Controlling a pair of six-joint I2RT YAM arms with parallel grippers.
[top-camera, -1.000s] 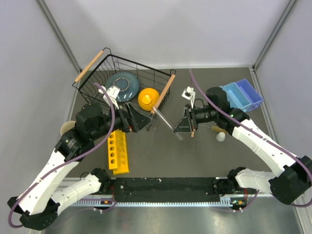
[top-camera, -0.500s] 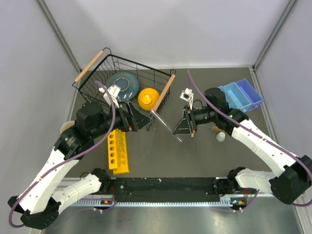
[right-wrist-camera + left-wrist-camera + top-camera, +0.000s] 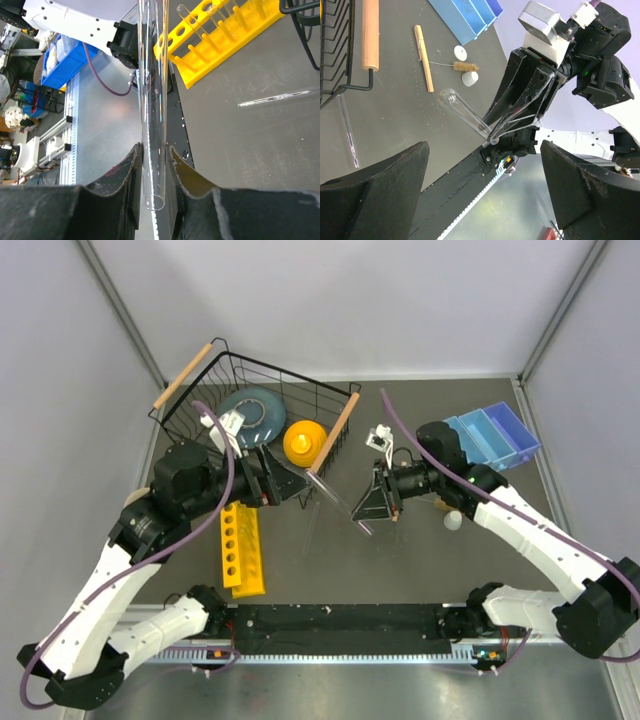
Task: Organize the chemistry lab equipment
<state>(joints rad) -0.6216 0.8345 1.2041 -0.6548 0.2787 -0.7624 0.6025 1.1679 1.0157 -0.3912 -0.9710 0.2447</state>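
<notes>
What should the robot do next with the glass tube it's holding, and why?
Probably bring the glass tube, pinched in the right gripper, in between the wide-open fingers of the left gripper. The tube's free end points toward that gripper, and the yellow rack lies on the left arm's side, so a handover looks likely.

Wire basket (image 3: 290, 377) just beside left tool (image 3: 298, 486)

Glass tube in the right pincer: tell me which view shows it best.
Left wrist: the whole glass tube, rounded end to mouth, clamped in the right pincer. Right wrist crops it close-up; top shows a faint thin line.
</notes>
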